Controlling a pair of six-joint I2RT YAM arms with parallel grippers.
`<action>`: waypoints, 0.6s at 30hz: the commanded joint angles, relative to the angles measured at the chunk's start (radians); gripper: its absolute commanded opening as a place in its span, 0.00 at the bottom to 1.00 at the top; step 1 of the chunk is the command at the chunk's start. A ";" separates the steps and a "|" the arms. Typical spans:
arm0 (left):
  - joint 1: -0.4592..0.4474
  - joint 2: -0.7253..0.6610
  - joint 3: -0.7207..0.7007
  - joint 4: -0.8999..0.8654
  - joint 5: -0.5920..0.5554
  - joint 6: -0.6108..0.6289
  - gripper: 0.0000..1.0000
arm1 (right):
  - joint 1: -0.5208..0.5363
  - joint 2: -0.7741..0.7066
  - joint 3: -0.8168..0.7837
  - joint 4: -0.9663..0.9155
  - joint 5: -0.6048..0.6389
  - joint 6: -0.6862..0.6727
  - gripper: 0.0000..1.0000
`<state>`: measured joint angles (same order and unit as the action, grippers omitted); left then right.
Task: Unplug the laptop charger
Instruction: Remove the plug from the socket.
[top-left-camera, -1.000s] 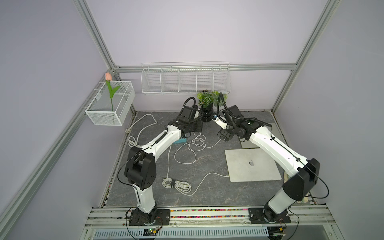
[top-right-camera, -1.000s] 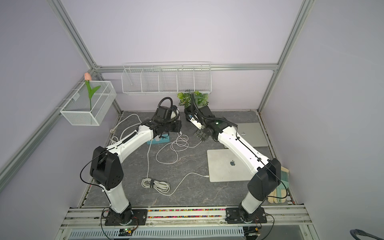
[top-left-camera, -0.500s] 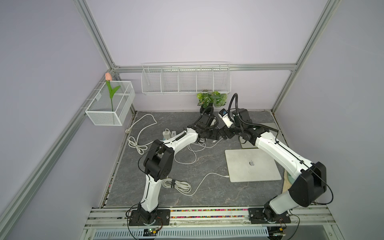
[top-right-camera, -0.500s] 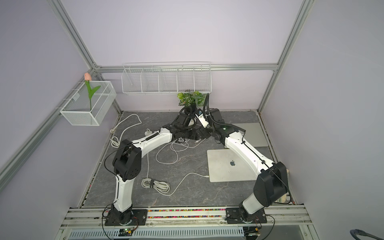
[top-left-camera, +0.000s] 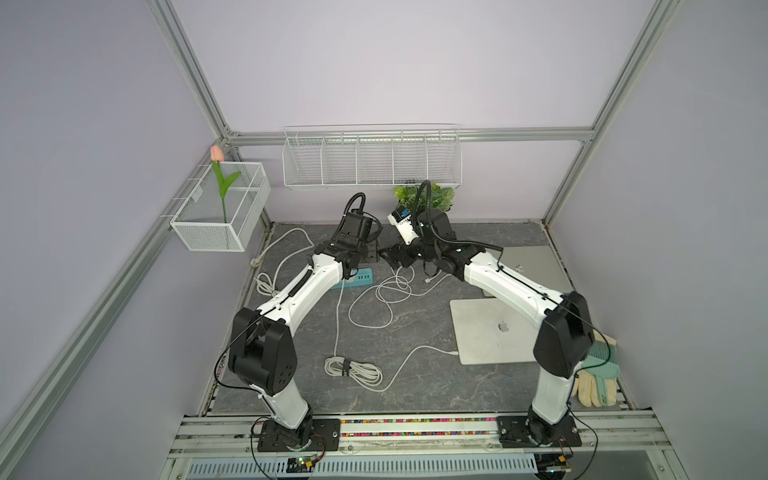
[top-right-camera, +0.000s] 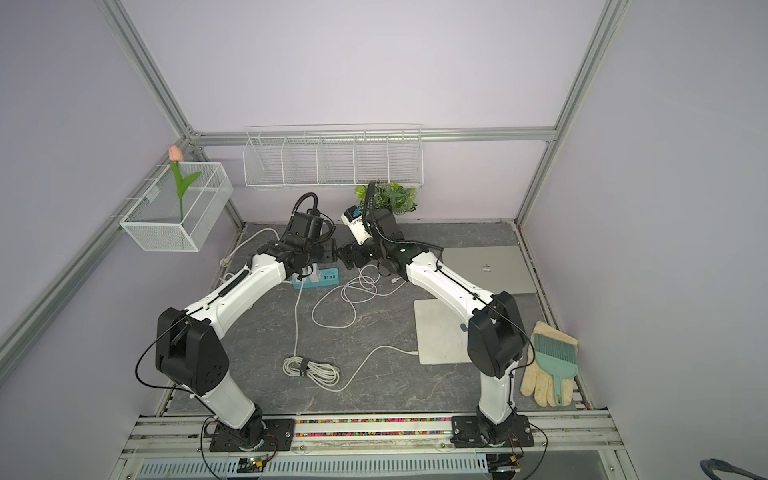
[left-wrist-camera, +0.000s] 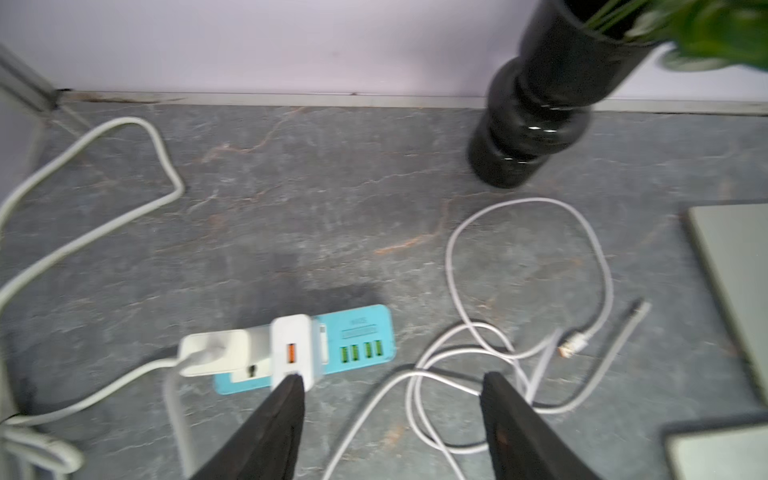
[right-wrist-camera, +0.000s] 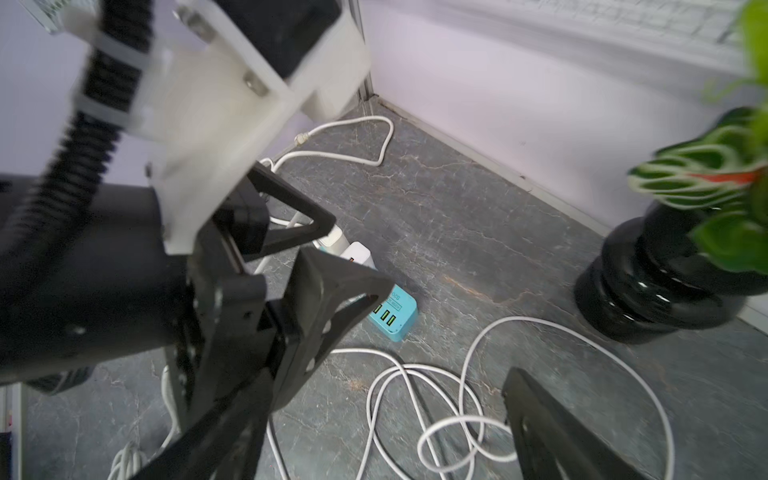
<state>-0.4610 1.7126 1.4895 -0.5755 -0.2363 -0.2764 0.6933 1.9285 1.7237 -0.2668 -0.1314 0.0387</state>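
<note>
The left gripper (left-wrist-camera: 391, 376) is held open, empty; the right gripper (top-left-camera: 394, 258) is spread wide, empty.

The power strip (top-left-camera: 360, 277) lies on the desk (top-left-camera: 415, 399) at the far middle. The charger (left-wrist-camera: 291, 347) is seated on it, left of its row of ports. Right of the strip a loose cable (top-left-camera: 380, 305) sprawls in loops. Behind them the potted plant (top-left-camera: 432, 196) stands against the far wall, under the wire shelf (top-left-camera: 370, 160). One laptop (top-left-camera: 486, 336) lies near right, with a second laptop (top-left-camera: 534, 262) behind it. A cable bundle (top-left-camera: 353, 370) lies near the middle. A glove (top-right-camera: 536, 382) lies at the right edge with a brush (top-right-camera: 555, 353) on it. A basket (top-left-camera: 216, 216) hangs on the left wall.
</note>
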 joint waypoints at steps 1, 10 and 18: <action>-0.004 0.057 0.120 -0.099 -0.091 0.011 0.65 | -0.008 0.095 0.078 -0.170 0.069 0.070 0.87; 0.020 0.225 0.260 -0.225 -0.138 -0.064 0.49 | -0.005 0.075 0.020 -0.111 0.094 0.088 0.87; 0.056 0.272 0.246 -0.231 -0.119 -0.092 0.51 | -0.012 0.039 -0.034 -0.092 0.120 0.073 0.88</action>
<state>-0.4110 1.9621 1.7245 -0.7853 -0.3428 -0.3378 0.6876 2.0113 1.7096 -0.3828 -0.0231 0.1127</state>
